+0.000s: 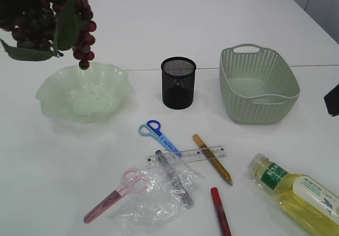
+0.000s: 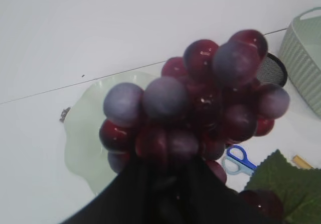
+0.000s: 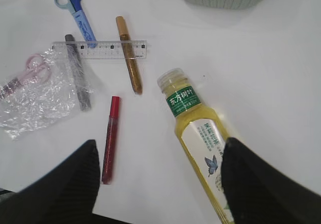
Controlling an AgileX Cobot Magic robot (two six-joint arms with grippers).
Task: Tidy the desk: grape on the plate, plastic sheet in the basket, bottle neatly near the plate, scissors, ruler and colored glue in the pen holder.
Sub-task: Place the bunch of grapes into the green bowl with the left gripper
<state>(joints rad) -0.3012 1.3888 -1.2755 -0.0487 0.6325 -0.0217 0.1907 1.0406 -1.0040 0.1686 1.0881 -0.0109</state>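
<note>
Above the green plate (image 1: 47, 96): grape bunch (image 2: 195, 103), clamped in left hand (image 2: 165, 194) (lifted clear). Right hand (image 3: 158, 176): jaws apart, over lying bottle (image 3: 200, 128).

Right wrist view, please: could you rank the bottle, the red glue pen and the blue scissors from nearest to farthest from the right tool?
1. Bottle, lying between the open right tool's fingers.
2. Red glue pen, just left of the bottle.
3. Blue scissors, far upper left, beyond the ruler.

Purple grape (image 1: 79, 21), green plate (image 1: 82, 94)
</note>
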